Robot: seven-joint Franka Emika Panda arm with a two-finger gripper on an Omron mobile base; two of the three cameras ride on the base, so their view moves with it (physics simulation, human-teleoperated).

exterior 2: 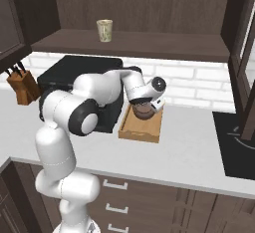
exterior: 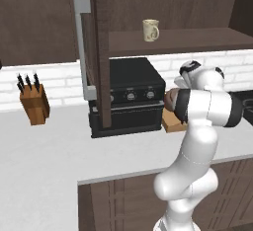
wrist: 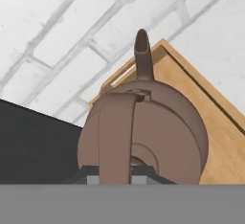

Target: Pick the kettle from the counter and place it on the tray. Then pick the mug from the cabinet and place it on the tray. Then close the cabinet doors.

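Over the tray (exterior 2: 141, 127) beside the oven (exterior: 129, 96) I have my end effector (exterior 2: 145, 106) clamped on the kettle (wrist: 143, 132), not yet released, while the mug (exterior: 150, 29) waits on the cabinet (exterior 2: 134, 0) shelf, doors (exterior: 97, 47) open.

The white arm with dark joints is seen rising from its base, bent at the elbow and stretched forward, with the wrist turned downward. The two-finger gripper (exterior 2: 144, 108) is held low over the shallow light orange-brown wooden tray (exterior 2: 142, 128). Its jaws are drawn narrow around the arched handle of the small squat brown kettle (wrist: 143, 132), which is gripped from above, the fingertips (wrist: 93, 174) flanking the handle.
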